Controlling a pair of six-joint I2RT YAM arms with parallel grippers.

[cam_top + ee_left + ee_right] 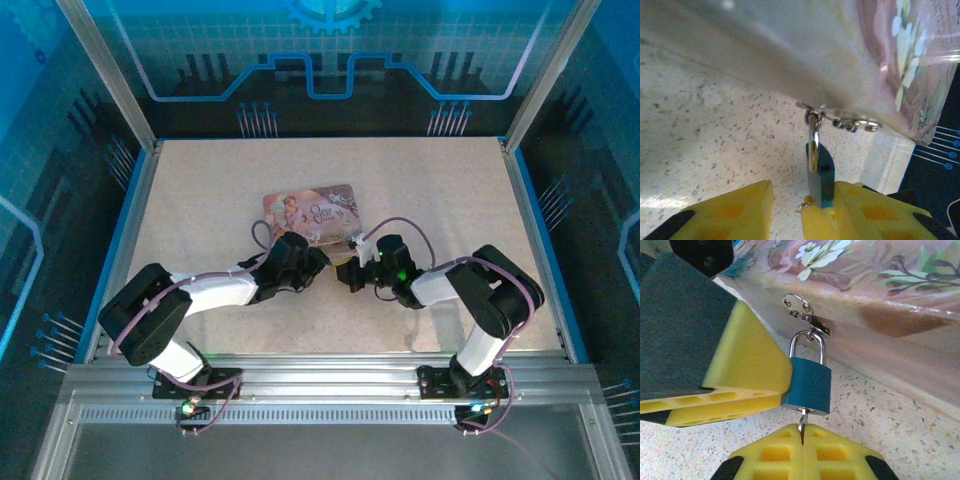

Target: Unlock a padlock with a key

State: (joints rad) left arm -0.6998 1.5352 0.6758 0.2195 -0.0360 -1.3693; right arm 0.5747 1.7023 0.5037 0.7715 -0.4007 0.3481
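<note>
- Yellow pads (775,455) of the right hand (802,440) sit closest in the right wrist view, clenched together on the key (801,421). The key shows as a thin sliver running up into the padlock's underside.
- Same view: the padlock (809,385) has a teal body and hangs upright. Its silver shackle (806,340) is looped through the hasp (807,317) on the front wall of the tin box (880,285).
- Same view: one yellow finger (740,365) of the left hand comes in from the left, its tip touching the padlock's side.
- Left wrist view: the left hand (790,205) is released, jaws apart. The padlock (821,175) is seen edge-on and leans on one pad (860,210). There is a clear gap to the other pad (735,210).
- Left wrist view: the tin box (840,60) is overhead and blurred, with the speckled desk (715,125) below.
- Top view: the tin box (310,212) lies mid-desk (200,190). The left hand (312,265) and the right hand (352,272) meet at its near edge, nearly touching.
- Top view: padlock and key are too small to make out.
</note>
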